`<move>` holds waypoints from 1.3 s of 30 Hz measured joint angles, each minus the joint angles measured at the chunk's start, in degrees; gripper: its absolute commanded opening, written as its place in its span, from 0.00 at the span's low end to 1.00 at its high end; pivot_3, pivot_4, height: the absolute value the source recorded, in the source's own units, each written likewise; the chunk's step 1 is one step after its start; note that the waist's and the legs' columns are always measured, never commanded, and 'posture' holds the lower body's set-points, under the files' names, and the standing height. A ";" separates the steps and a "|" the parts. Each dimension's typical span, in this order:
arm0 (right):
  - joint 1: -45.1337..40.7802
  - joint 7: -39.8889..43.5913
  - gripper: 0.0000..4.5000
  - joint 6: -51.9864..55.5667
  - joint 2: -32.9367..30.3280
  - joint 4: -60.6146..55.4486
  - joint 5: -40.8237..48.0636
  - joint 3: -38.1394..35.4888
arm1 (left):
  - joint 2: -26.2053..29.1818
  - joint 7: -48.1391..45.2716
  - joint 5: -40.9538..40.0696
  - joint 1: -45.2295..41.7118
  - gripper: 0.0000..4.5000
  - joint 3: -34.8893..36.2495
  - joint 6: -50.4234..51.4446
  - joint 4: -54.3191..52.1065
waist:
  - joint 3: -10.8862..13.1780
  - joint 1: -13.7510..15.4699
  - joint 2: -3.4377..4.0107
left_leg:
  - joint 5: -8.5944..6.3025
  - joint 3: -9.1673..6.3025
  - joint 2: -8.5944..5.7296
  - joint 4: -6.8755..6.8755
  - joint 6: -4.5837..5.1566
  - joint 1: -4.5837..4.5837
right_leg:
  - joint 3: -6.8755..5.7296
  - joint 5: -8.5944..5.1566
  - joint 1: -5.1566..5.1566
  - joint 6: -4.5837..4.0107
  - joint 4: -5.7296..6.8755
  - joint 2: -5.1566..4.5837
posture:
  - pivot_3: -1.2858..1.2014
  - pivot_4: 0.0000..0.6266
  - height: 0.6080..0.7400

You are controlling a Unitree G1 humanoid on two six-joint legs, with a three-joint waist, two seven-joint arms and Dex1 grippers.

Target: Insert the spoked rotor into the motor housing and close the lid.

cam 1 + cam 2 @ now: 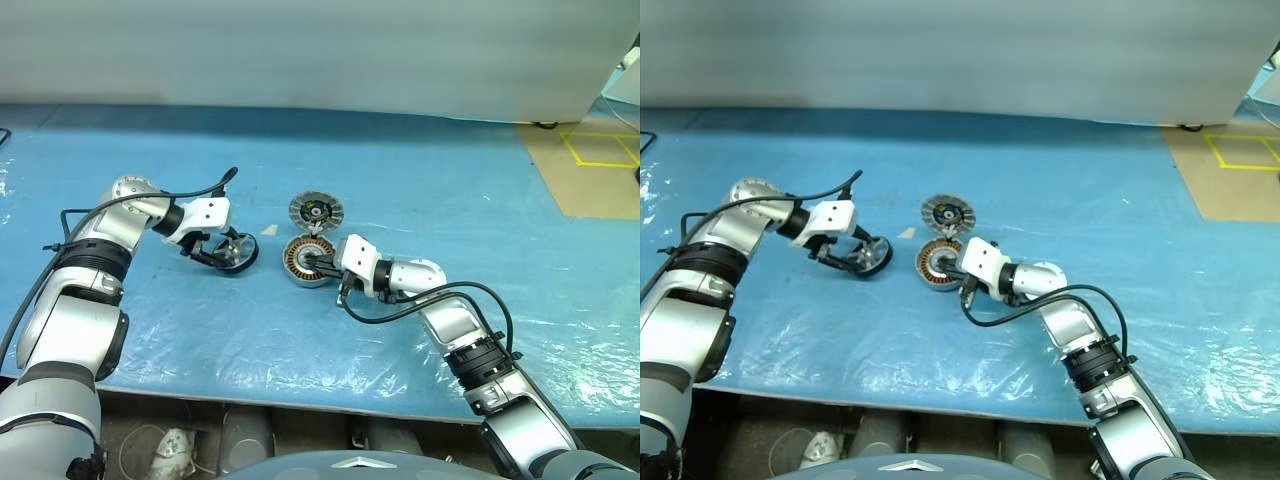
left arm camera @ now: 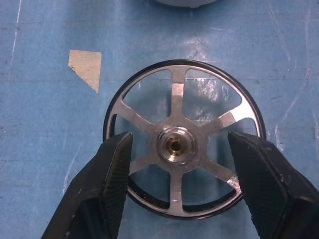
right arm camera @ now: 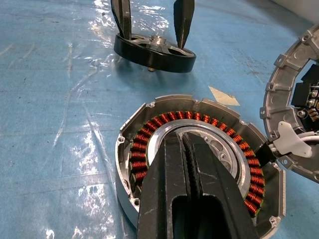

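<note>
My left gripper point(image 2: 177, 164) stands wide open, its two black fingers point(image 2: 107, 169) reaching down through the gaps between the silver spokes, one on each side of the central hub, and they hold the rotor up. So the spoked rotor point(image 1: 236, 251) is gripped by my fingers; it hangs above the blue table cover point(image 1: 420, 180), just beside a small beige scrap of tape point(image 2: 84, 67). My right gripper point(image 3: 187, 164) is fully closed, the two fingers pressed together with nothing between them, and its tips rest over the silver centre of the motor housing point(image 1: 308, 261), inside the ring of copper windings; whether they push down on it or only touch it I cannot tell. The housing sits open near the middle of the table, apart from the rotor. The lid point(image 1: 316, 211) lies just behind the housing, almost touching its edge, with its inner side up. I judge that the task is at its beginning: the rotor is already lifted, nothing is inserted, and the lid is still off. What is left is to carry the rotor over the housing, seat it, and then put the lid on.
</note>
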 measured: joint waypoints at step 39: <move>6.32 8.29 0.00 9.66 -11.93 -12.20 13.10 -9.32 | -8.16 7.14 -17.58 9.31 0.29 7.06 28.08 -27.65 | 0.04 0.61 -0.05 | 0.00 0.02 -0.01 0.02 0.03 -0.08 | 0.01 -0.01 -0.06 -0.01 -0.01 -0.01 | 0.52 0.24 1.00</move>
